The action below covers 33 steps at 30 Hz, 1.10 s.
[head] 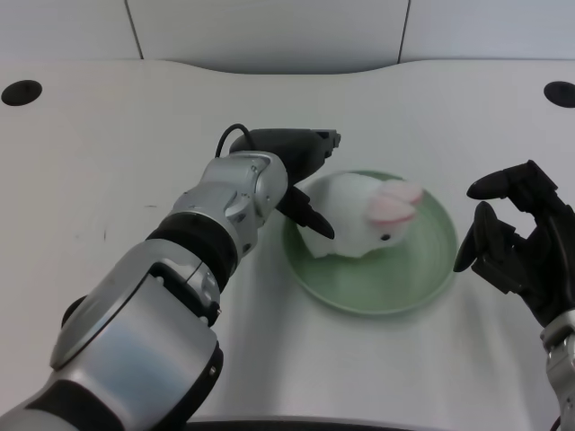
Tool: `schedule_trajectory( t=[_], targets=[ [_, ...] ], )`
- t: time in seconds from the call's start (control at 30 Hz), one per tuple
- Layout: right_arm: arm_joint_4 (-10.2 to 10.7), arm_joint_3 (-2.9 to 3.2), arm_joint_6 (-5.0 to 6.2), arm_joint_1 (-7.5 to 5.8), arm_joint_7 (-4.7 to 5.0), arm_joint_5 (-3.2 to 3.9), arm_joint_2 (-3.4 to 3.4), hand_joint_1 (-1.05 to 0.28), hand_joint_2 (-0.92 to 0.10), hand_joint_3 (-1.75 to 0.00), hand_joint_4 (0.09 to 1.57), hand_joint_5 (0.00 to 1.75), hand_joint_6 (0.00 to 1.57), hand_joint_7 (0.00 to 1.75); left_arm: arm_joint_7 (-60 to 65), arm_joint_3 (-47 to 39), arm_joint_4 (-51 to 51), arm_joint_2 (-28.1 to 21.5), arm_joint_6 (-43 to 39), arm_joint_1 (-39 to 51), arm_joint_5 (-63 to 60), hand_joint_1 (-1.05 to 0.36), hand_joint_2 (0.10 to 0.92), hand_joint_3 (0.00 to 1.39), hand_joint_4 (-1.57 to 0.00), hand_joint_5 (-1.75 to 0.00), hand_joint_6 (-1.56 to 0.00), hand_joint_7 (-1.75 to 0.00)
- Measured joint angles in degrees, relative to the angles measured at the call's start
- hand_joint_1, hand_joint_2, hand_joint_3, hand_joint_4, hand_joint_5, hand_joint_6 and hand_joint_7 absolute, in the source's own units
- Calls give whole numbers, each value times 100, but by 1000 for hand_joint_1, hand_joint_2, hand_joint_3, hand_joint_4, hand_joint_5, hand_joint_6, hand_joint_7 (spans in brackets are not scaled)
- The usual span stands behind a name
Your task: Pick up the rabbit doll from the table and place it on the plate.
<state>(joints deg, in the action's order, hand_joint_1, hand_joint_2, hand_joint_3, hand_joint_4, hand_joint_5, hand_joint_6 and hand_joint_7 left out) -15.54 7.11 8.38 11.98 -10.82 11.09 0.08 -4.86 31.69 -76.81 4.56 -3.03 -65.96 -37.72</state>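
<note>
Rabbit doll [364,218] lies on plate [422,278]; left hand [299,171] beside it, seemingly released.

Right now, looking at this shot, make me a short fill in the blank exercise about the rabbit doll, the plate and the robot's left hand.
1. The rabbit doll lies on the ____ plate.
2. The doll's ears are white outside and ____ inside.
3. The left hand is at the plate's ____ edge in the picture, fingers spread and holding nothing.
4. The plate rests on a ____ table.

Missing words: green; pink; left; white
</note>
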Motion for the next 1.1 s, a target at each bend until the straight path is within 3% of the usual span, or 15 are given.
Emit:
schedule_trajectory(
  t=[0.23,0.4,0.43,0.5,0.6,0.7,0.77,0.87,1.1],
  targets=[
    [-102,34,18,7,-5,7,0,-158,-750,-1054,807,1746,413,1746,-118,-283,55,-260,-172,-2,240,-917,921,23,1,1,1,1],
    [-233,59,171,46,-48,7,-1,-167,-738,-1072,822,1746,428,1746,-158,-1060,252,-564,-571,21,1009,-890,916,49,-30,-23,-69,-52],
    [-235,58,183,61,-50,7,-1,-168,-738,-1074,821,1746,428,1746,-160,-1196,296,-616,-671,53,1156,-895,919,86,-12,-201,-29,-250],
    [-236,57,191,99,-46,2,-1,-172,-732,-1074,822,1746,428,1746,-212,-1431,405,-733,-864,189,1403,-887,921,129,-2,-353,-5,-428],
    [-250,55,216,122,-46,-19,-2,-174,-730,-1073,825,1746,434,1746,-514,-1688,543,-935,-1144,493,1698,-868,921,147,1,-408,0,-497],
    [-251,39,232,122,1,-114,-12,-176,-730,-1053,842,1746,462,1746,-842,-1897,735,-1188,-1390,832,1968,-841,921,175,1,-489,1,-522],
    [-246,27,230,124,31,-122,-14,-174,-735,-1049,843,1746,465,1746,-980,-2031,903,-1354,-1526,1056,2115,-816,921,204,1,-653,1,-606],
    [-248,19,219,139,40,-116,-20,-171,-758,-1014,860,1746,454,1746,-1188,-2360,1305,-1628,-1936,1644,2532,-718,921,299,1,-1202,1,-930],
    [-257,57,206,170,-66,-49,-35,-164,-770,-1023,850,1746,445,1746,-2012,-3240,2777,-1805,-1691,3225,3922,-588,921,323,-47,-1292,-25,-1048]
  ],
)
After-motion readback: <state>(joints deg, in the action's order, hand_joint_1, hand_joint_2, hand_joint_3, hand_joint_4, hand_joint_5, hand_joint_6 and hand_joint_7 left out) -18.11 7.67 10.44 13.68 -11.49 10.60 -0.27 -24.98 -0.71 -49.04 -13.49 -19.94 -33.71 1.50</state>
